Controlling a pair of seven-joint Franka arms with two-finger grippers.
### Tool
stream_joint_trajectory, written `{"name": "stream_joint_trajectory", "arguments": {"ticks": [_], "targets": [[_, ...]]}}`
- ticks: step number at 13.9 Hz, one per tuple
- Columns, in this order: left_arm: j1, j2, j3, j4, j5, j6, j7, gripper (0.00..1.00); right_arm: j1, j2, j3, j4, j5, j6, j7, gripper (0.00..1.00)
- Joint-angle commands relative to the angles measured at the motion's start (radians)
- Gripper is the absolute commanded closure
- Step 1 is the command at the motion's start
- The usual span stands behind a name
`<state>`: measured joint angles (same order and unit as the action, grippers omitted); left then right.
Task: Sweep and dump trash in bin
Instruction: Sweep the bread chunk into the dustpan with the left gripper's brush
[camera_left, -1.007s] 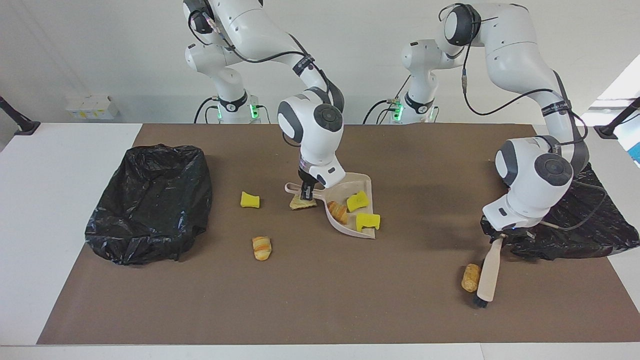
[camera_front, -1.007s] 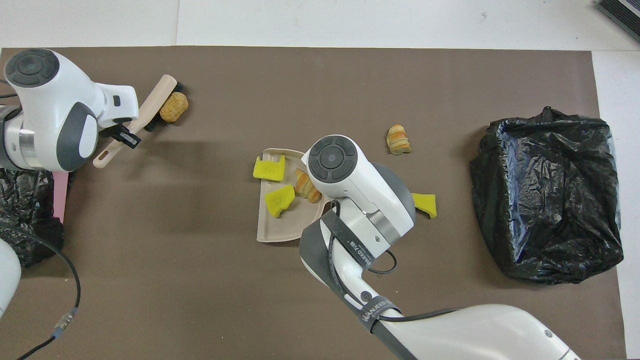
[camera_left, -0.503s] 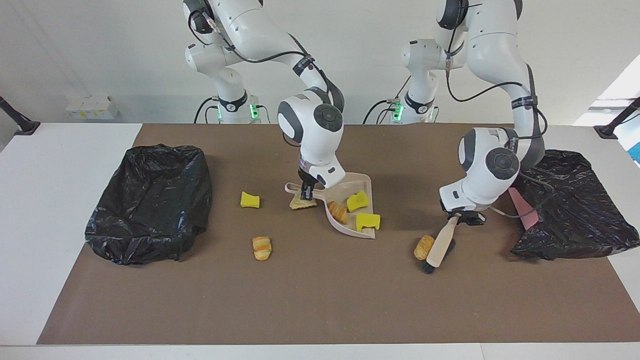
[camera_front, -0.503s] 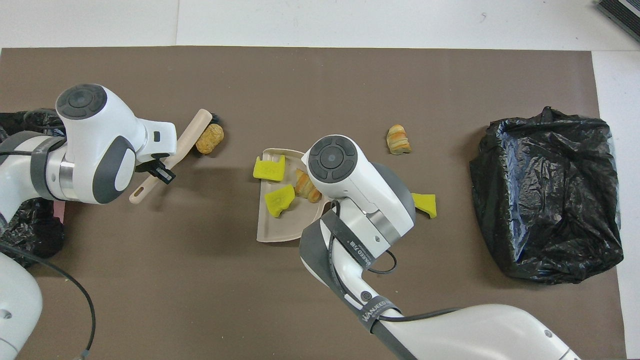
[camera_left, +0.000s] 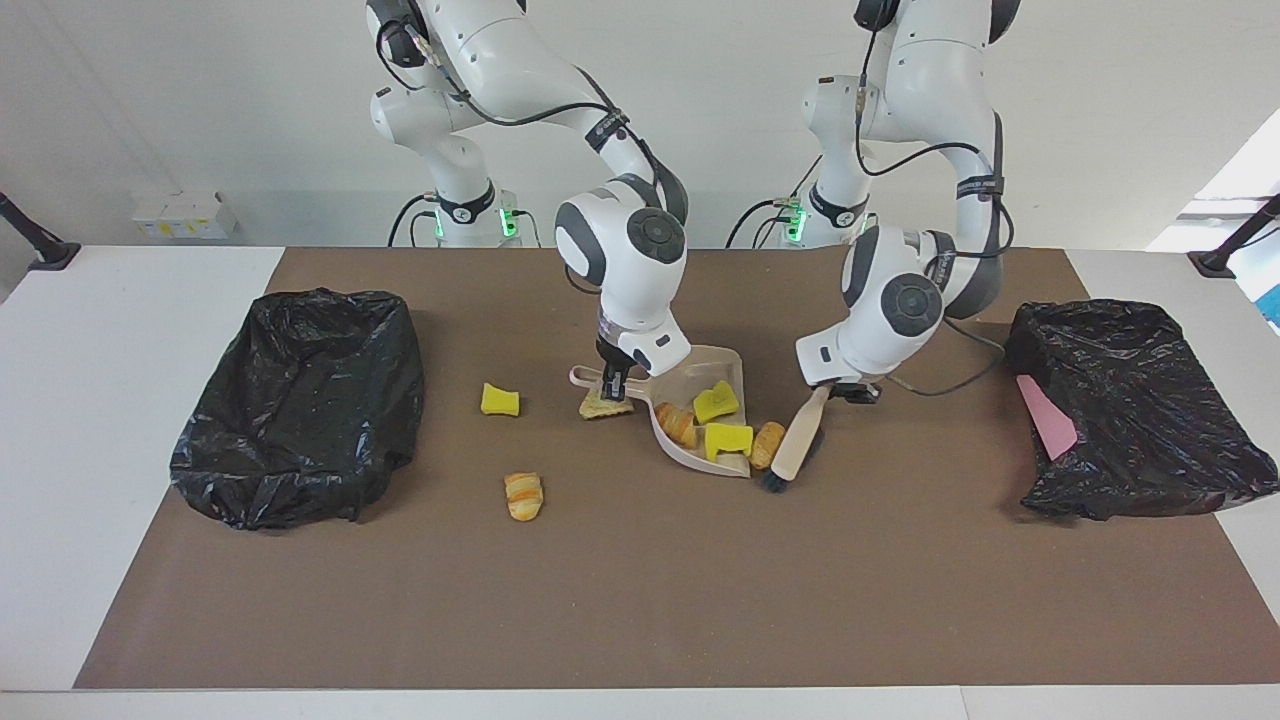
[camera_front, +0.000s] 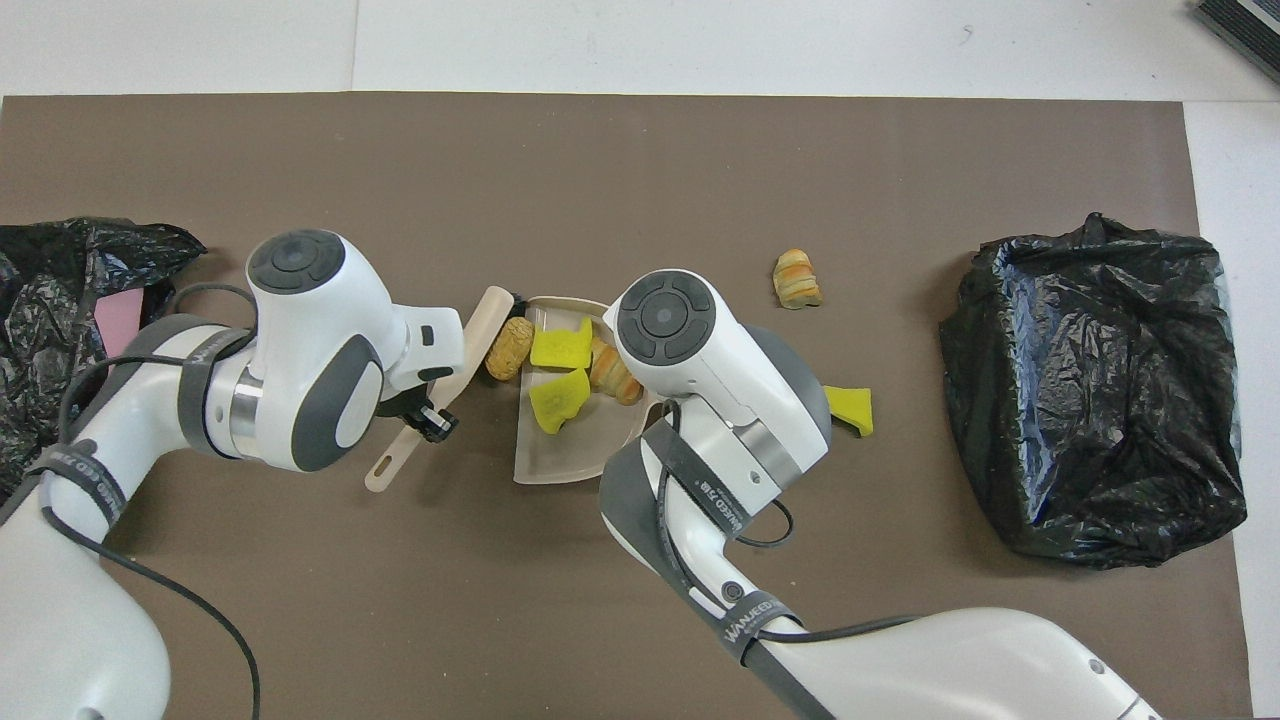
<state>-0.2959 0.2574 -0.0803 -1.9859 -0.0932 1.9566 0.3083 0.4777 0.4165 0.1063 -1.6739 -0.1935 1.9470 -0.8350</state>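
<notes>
The beige dustpan (camera_left: 735, 365) (camera_front: 560, 460) lies mid-table with my right gripper (camera_left: 612, 385) shut on its handle; the wrist hides that grip from overhead. Trash in the pan: two yellow sponge chunks (camera_left: 716, 401) (camera_front: 560, 396) and a croissant-like lump (camera_left: 678, 423). My left gripper (camera_left: 838, 392) (camera_front: 430, 415) is shut on the brush (camera_left: 795, 445) (camera_front: 480, 325), whose bristles press a tan bread lump (camera_left: 767, 444) (camera_front: 508, 348) against the pan's lip. A black-lined bin (camera_left: 300, 400) (camera_front: 1100, 390) stands at the right arm's end.
Loose on the brown mat: a yellow sponge (camera_left: 499, 399) (camera_front: 848, 409), a striped bread lump (camera_left: 524, 495) (camera_front: 796, 279), and a tan scrap (camera_left: 603, 405) under the pan's handle. A second black bag (camera_left: 1130, 420) (camera_front: 60, 300) holds a pink flat piece (camera_left: 1047, 418).
My left arm swept the brush and the tan bread lump across the mat to the dustpan's lip, nudging one yellow sponge deeper in. The right arm and dustpan stayed still.
</notes>
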Motion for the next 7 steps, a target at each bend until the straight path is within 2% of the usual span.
{"name": "stream_joint_trajectory", "arguments": {"ticks": [1, 3, 6, 7], "targets": [[-0.1, -0.072, 0.014, -0.102, -0.072, 0.001, -0.107, 1.0, -0.008, -0.019, 0.007, -0.033, -0.023, 0.024, -0.019, 1.0], [-0.166, -0.087, 0.016, -0.111, -0.091, 0.007, -0.211, 1.0, -0.008, -0.019, 0.006, -0.033, -0.023, 0.023, -0.019, 1.0], [-0.146, -0.121, 0.025, -0.102, -0.092, -0.004, -0.256, 1.0, -0.008, -0.019, 0.007, -0.033, -0.023, 0.023, -0.019, 1.0], [-0.108, -0.135, 0.027, -0.1, -0.092, -0.008, -0.261, 1.0, -0.008, -0.019, 0.007, -0.033, -0.023, 0.023, -0.019, 1.0]]}}
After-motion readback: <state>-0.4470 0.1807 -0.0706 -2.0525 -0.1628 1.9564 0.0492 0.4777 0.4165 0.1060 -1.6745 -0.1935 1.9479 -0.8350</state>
